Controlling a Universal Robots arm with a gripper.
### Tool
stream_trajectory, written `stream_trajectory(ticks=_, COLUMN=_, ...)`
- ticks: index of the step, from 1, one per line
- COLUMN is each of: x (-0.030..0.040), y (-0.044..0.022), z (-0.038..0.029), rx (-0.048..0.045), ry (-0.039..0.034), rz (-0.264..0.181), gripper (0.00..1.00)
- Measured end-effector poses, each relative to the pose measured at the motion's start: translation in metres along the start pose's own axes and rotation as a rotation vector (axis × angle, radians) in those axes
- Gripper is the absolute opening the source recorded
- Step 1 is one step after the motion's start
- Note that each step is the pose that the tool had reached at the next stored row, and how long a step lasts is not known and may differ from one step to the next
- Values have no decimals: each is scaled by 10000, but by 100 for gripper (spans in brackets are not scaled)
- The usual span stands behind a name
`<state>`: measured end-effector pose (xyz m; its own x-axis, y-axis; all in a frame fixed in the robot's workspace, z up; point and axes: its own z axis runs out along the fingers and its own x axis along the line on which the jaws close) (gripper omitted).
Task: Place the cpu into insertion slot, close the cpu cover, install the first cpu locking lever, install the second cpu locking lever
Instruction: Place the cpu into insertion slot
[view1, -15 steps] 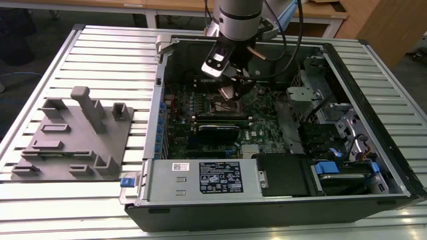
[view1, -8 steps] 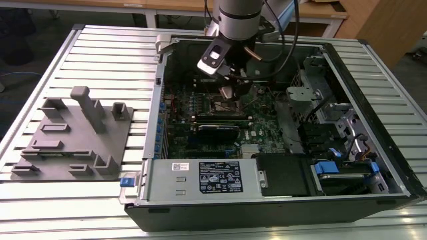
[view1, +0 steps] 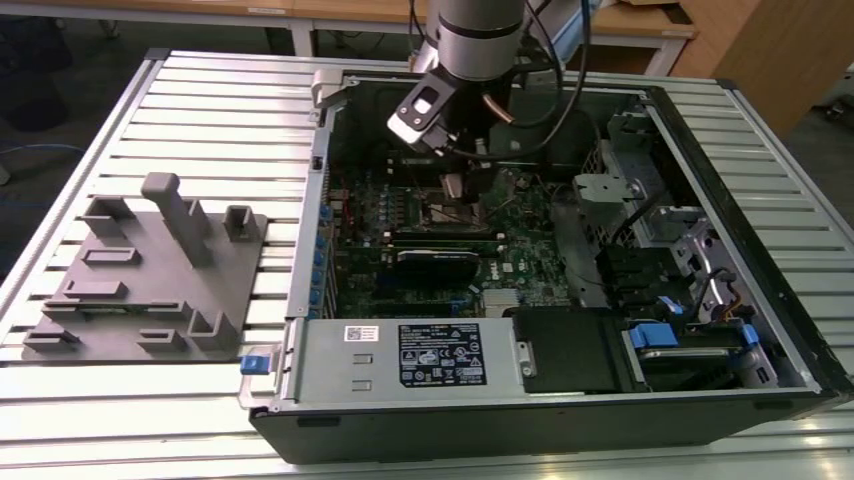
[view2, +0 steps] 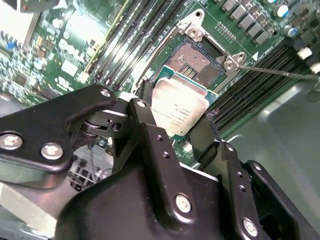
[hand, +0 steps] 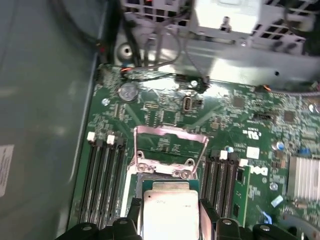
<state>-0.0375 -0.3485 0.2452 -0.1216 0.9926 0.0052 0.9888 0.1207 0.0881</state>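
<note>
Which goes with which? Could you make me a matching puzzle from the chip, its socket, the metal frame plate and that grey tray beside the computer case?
Things:
1. cpu
2. insertion slot
3. cpu cover
4. grey tray

States or places:
A. swung open, off the socket
B. gripped between the jaws
C. on the slatted table, at the exterior view's left
D. uncovered, dark centre showing

Pairs: 1-B, 2-D, 3-A, 4-C

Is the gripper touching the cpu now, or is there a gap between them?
Touching. In the second wrist view the gripper clamps the cpu between its two black fingers, one against each opposite edge.
</note>
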Motion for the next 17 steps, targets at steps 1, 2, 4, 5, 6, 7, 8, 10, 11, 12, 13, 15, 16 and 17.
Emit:
stream_trajectory(ticks=1, x=0, y=0, z=0, rx=-1, ry=-17, rz=191, gripper=54)
stream_trajectory(ticks=2, x=0, y=0, z=1, rx=-2, ry=-32, rz=368, gripper=54)
stream_trajectory(ticks=4, x=0, y=0, z=2, rx=-1, ry=-54, rz=602, gripper=54)
stream_trajectory(ticks=5, x=0, y=0, z=2, rx=-1, ry=-60, rz=648, gripper=54)
stream_trajectory(ticks=6, x=0, y=0, z=4, rx=-2, ry=-62, rz=684, gripper=54)
stream_trajectory(ticks=7, x=0, y=-1, z=6, rx=-2, ry=-63, rz=711, gripper=54)
stream_trajectory(ticks=8, x=0, y=-2, z=7, rx=-4, ry=-58, rz=731, gripper=54)
stream_trajectory(ticks=10, x=0, y=-5, z=7, rx=-11, ry=13, rz=755, gripper=54)
stream_trajectory(ticks=11, x=1, y=-5, z=7, rx=-12, ry=35, rz=761, gripper=54)
stream_trajectory(ticks=12, x=1, y=-5, z=7, rx=-13, ry=41, rz=762, gripper=54)
stream_trajectory(ticks=13, x=1, y=-5, z=7, rx=-12, ry=47, rz=763, gripper=54)
stream_trajectory(ticks=15, x=0, y=-5, z=8, rx=-14, ry=54, rz=764, gripper=54)
stream_trajectory(ticks=16, x=1, y=-7, z=11, rx=-17, ry=56, rz=764, gripper=54)
stream_trajectory(ticks=17, x=1, y=-10, z=15, rx=-18, ry=56, rz=764, gripper=54)
